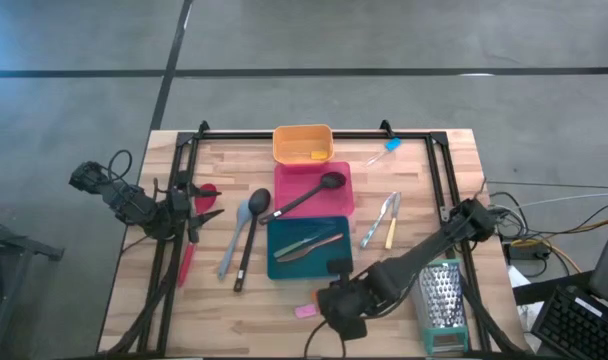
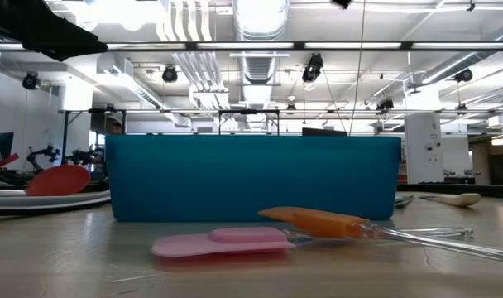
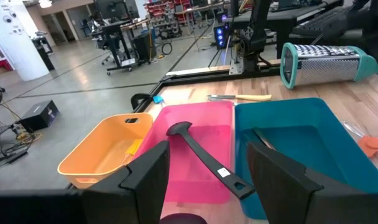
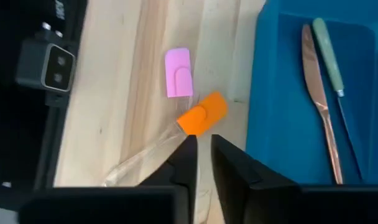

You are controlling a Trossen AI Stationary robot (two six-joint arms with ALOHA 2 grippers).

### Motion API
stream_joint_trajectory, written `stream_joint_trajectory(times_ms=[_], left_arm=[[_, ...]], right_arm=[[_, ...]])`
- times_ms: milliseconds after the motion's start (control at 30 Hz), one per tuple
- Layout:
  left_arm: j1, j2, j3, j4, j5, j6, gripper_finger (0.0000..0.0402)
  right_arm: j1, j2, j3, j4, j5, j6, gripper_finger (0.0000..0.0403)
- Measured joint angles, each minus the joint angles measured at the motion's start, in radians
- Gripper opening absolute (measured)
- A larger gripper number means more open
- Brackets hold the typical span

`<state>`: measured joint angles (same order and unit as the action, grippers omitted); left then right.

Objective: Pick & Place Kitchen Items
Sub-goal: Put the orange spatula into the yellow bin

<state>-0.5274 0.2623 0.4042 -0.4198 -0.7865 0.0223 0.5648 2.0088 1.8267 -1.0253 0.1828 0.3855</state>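
- The orange spatula (image 4: 203, 114) lies on the bench (image 1: 434, 190) just beside the teal tray (image 4: 282, 93), its clear handle partly hidden behind the right gripper (image 4: 201, 163).
- The pink piece (image 4: 178, 73) lies near it.
- Right jaws: a narrow gap, over the handle; whether they grip it is unclear.
- The left gripper (image 3: 204, 171) waits at the bench's left edge, jaws half open, empty.

A lab or workshop hall: exposed ceiling ducts (image 2: 260, 33) and strip lights overhead, concrete floor (image 3: 83, 81), equipment racks (image 3: 120, 37) beyond the wooden table (image 1: 404, 240).
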Motion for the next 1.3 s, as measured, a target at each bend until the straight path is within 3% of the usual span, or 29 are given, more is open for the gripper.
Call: stream_joint_trajectory(times_ms=[367, 567, 967, 1300], left_arm=[[0.000, 0.000, 0.000, 0.000, 0.000, 0.000, 0.0218], [0.000, 0.000, 0.000, 0.000, 0.000, 0.000, 0.0218], [0.000, 0.000, 0.000, 0.000, 0.000, 0.000, 0.0218], [0.000, 0.000, 0.000, 0.000, 0.000, 0.000, 0.0218]], right_arm=[[-0.002, 0.126, 0.084, -0.025, -0.061, 0.005, 0.0177], [-0.004, 0.163, 0.093, -0.016, -0.062, 0.005, 0.0223], [-0.031, 0.162, 0.066, 0.013, -0.053, 0.179, 0.0275], [-0.039, 0.197, -0.001, 0.039, -0.081, 0.225, 0.0269]])
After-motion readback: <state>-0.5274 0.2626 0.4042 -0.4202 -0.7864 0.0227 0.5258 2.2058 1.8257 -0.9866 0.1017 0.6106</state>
